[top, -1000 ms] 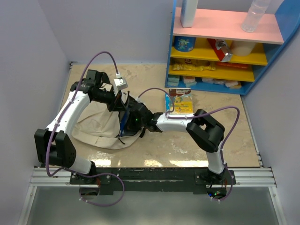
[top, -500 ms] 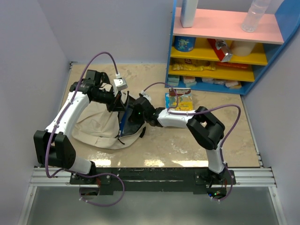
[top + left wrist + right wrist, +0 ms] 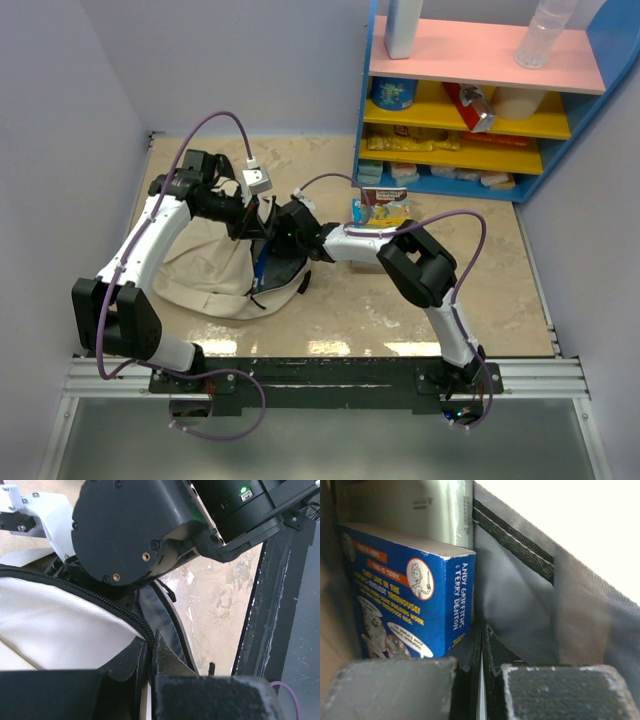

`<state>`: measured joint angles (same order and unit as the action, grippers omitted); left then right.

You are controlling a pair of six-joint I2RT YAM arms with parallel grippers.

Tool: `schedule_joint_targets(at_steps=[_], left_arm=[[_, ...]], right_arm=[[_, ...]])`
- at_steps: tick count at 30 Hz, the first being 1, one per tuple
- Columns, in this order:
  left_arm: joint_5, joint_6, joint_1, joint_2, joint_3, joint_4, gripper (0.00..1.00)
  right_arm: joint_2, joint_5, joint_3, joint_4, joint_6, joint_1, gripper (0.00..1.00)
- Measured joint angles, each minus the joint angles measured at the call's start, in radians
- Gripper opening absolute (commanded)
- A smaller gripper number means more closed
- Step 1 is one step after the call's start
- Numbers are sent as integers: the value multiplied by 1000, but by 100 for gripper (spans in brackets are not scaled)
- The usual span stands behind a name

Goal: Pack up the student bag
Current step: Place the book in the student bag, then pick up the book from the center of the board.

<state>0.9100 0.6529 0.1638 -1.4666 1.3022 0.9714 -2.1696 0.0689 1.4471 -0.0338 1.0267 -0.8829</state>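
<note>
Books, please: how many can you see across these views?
2. A blue book sits inside the student bag; a yellow book lies on the table beside the shelf. Others may be hidden in the bag.

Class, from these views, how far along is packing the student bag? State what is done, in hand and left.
Done: a blue book stands inside the student bag. In hand: the left gripper pinches the zipper rim, holding it open; the right gripper, shut, is inside beside that book. Left: a yellow book lies on the table outside, and the bag is unzipped.
</note>
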Motion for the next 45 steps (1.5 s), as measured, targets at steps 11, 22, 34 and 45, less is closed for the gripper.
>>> schedule_joint_targets(at_steps=[11, 22, 34, 45], left_arm=[[0, 6, 0, 0, 2, 14, 0], [0, 14, 0, 0, 2, 14, 0], [7, 18, 0, 0, -11, 9, 0], [14, 18, 0, 0, -11, 10, 0]], right_arm=[[2, -101, -3, -35, 22, 50, 35], [445, -179, -246, -1, -157, 259, 73], [774, -221, -478, 58, -302, 666, 87], [767, -300, -684, -24, -280, 845, 88]])
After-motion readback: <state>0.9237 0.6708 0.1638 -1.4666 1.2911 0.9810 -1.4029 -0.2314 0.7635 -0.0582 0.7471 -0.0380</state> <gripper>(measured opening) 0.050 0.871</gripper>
